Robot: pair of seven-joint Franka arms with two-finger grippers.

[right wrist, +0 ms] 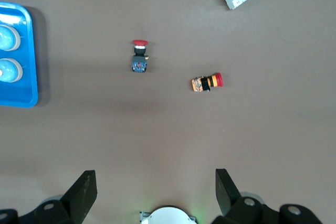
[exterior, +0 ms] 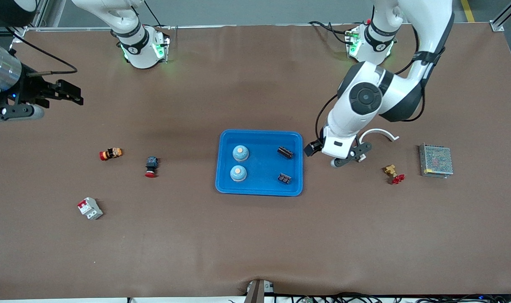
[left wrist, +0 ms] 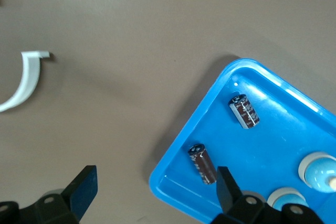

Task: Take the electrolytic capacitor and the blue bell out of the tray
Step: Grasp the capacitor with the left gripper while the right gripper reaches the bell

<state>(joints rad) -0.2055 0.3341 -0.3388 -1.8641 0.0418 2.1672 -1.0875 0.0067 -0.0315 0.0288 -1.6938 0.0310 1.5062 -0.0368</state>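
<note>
1. The blue tray (exterior: 259,189) is sitting mid-worktop, carrying two blue bells (exterior: 240,153) at the end toward the right arm and two dark electrolytic capacitors (exterior: 285,152) toward the left arm.
2. The left gripper (exterior: 351,156) is hovering over bare worktop just beside the tray's rim, jaws spread wide, holding nothing.
3. The right gripper (exterior: 64,93) is waiting over the worktop at its own end, jaws wide and empty.
4. The capacitors are looking light, rigid and smooth: likely to roll, so pinching across the barrel seems best.
5. The bells are looking domed and slippery; gripping low around the base seems safest.
</note>
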